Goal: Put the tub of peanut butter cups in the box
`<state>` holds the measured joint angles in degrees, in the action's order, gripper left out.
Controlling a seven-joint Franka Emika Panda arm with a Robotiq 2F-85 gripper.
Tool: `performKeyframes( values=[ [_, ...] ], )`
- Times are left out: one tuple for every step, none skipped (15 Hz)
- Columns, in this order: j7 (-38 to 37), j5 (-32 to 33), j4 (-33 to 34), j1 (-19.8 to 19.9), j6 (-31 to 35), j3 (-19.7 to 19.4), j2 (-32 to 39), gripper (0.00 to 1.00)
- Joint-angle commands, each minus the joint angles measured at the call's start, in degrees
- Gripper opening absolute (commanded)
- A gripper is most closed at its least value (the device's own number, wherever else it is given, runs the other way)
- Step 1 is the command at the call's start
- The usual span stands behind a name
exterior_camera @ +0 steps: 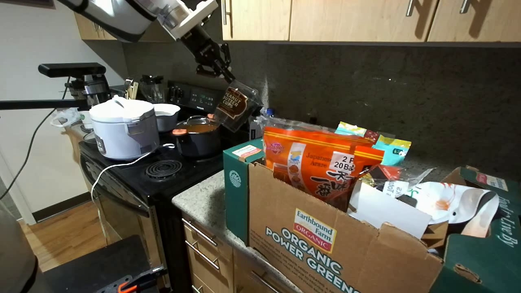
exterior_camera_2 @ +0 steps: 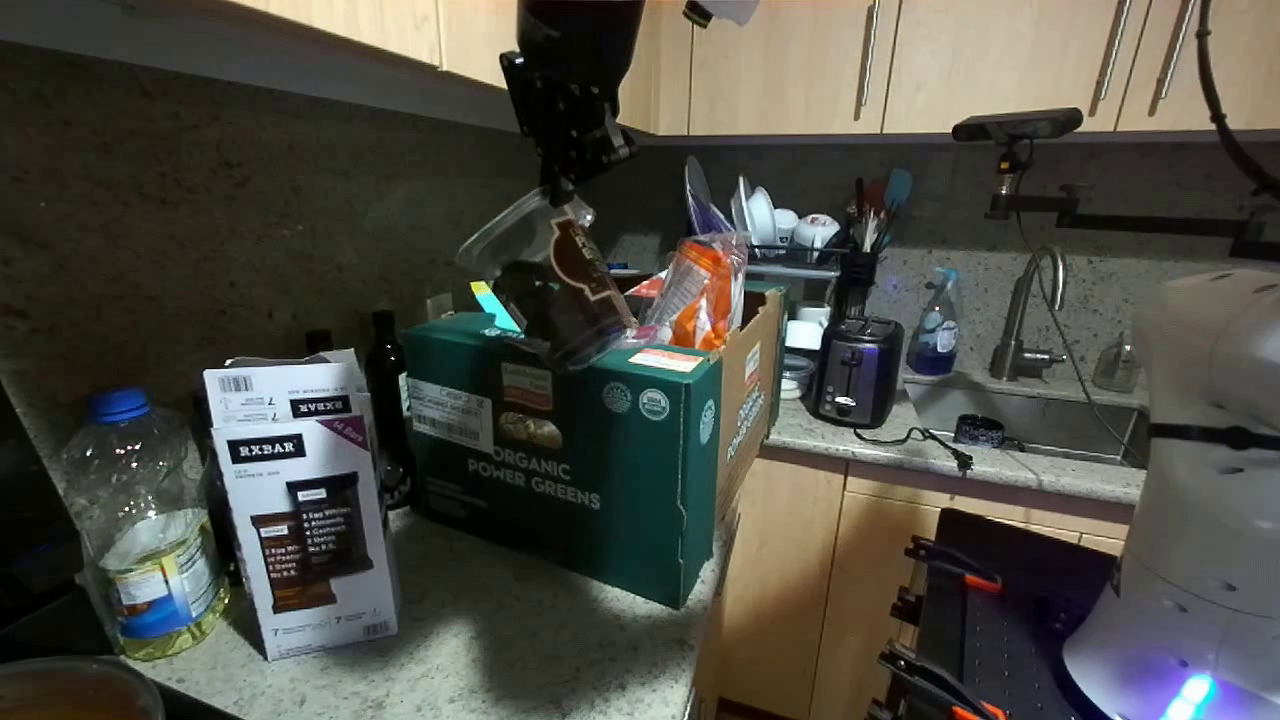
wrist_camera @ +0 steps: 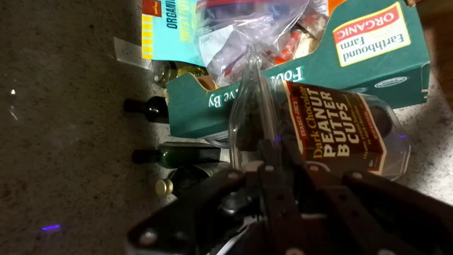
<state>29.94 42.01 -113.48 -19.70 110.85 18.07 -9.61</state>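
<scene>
The tub of peanut butter cups [exterior_camera: 236, 105] is clear plastic with a brown label and dark contents. My gripper [exterior_camera: 230, 76] is shut on its rim; the tub hangs tilted below the fingers, also in an exterior view [exterior_camera_2: 575, 300]. In the wrist view the tub [wrist_camera: 339, 131] lies slantwise at the fingertips [wrist_camera: 277, 150], its thin rim between them. The box [exterior_camera: 301, 252] is large brown and green cardboard on the counter, open at the top, holding snack bags. Its green end also shows in an exterior view [exterior_camera_2: 560, 500] and the wrist view [wrist_camera: 311, 71]. The tub is higher than the box and off its stove-side end.
An orange snack bag [exterior_camera: 313, 162] stands up above the box rim. A dark pot [exterior_camera: 199, 140] and a white rice cooker [exterior_camera: 124, 132] are on the stove. RXBAR boxes [exterior_camera_2: 305, 540], an oil bottle [exterior_camera_2: 150, 560] and dark bottles [exterior_camera_2: 388, 400] stand beside the box. Cabinets hang above.
</scene>
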Motion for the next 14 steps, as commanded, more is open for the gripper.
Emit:
performKeyframes(
  values=[
    [-1.9,1.6,-3.0,1.1,-0.9,-0.5,-5.6,0.03],
    [-2.3,1.6,-3.4,1.5,-1.2,-0.7,-6.5,0.03],
    [-3.1,1.6,-3.8,1.8,-1.4,-0.9,-7.4,0.03],
    [-4.3,1.6,-4.3,2.1,-1.7,-1.2,-8.3,0.03],
    [-5.5,1.7,-4.6,2.5,-2.1,-1.4,-9.1,0.03],
    [-6.9,1.7,-5.2,2.9,-2.2,-1.8,-10.0,0.03],
    [-8.3,1.7,-5.6,3.3,-2.5,-2.0,-10.7,0.03],
    [-9.3,1.6,-6.2,3.6,-2.6,-2.4,-11.6,0.03],
    [-10.0,1.6,-6.3,3.9,-2.7,-2.5,-11.9,0.03],
    [-10.6,1.7,-6.8,4.0,-2.6,-2.6,-12.4,0.03],
    [-11.0,2.1,-7.2,4.2,-2.9,-2.5,-12.9,0.03],
    [-12.1,2.5,-7.3,4.3,-3.7,-2.2,-13.0,0.03],
    [-12.9,3.1,-7.5,4.3,-4.6,-1.8,-13.2,0.03],
    [-10.6,1.1,-6.0,3.7,-3.1,-2.9,-10.9,0.11]
  ],
)
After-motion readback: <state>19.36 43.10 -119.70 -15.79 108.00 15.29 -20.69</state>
